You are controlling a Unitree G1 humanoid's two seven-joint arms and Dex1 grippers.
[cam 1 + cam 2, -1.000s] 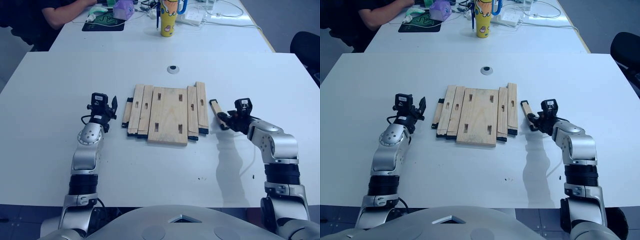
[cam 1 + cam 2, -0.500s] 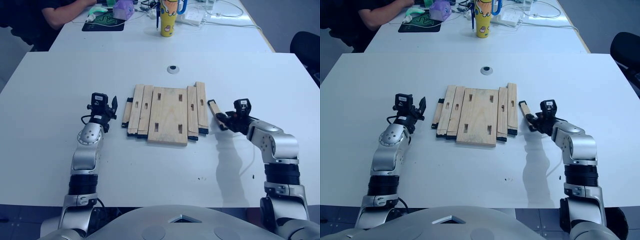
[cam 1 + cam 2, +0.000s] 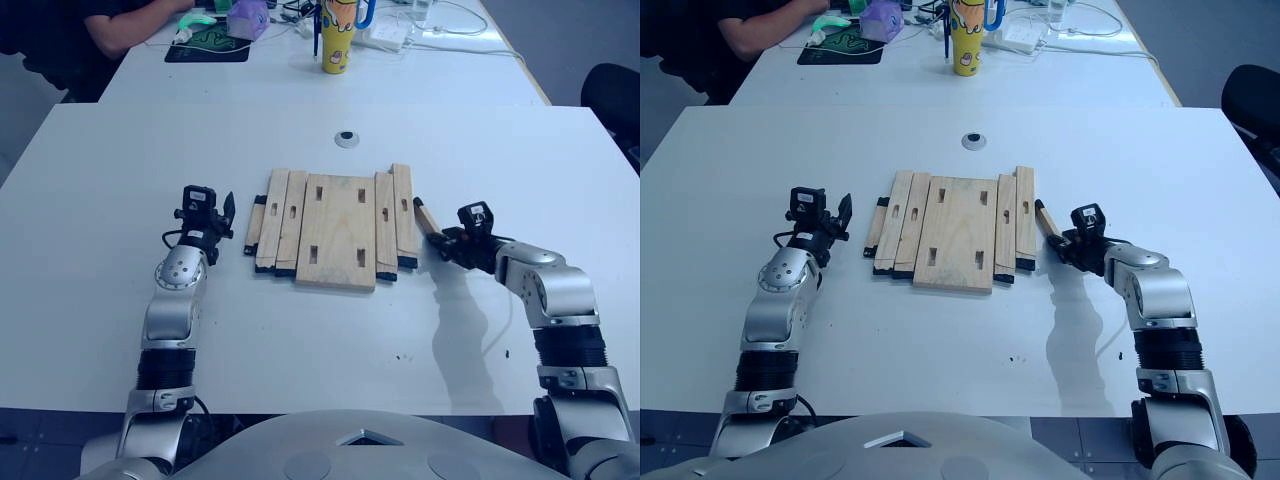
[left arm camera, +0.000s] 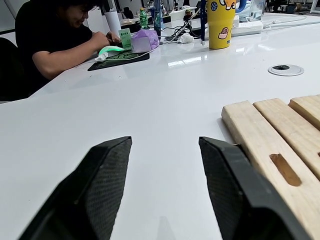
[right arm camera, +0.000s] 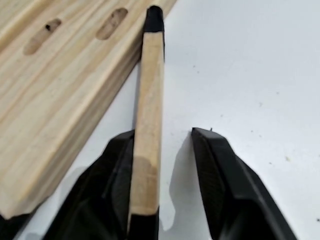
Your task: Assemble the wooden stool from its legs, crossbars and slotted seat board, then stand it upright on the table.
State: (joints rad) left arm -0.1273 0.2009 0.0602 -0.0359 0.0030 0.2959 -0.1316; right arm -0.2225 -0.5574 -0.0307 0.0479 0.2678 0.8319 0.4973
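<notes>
The slotted seat board lies flat mid-table, with two legs against its left side and two legs against its right. A short crossbar rests left of the left legs. Another crossbar lies just right of the right legs, its far end close to the outer leg. My right gripper is open around its near end. In the right wrist view the crossbar rests against one finger, with a gap to the other. My left gripper stands open and empty left of the parts.
A round cable grommet sits in the table behind the parts. On the farther table stand a yellow cup and small clutter, where a person is seated. A black chair is at the right edge.
My right gripper has slid left with the crossbar, bringing it from apart to right beside the right-hand legs. The left arm has not moved.
</notes>
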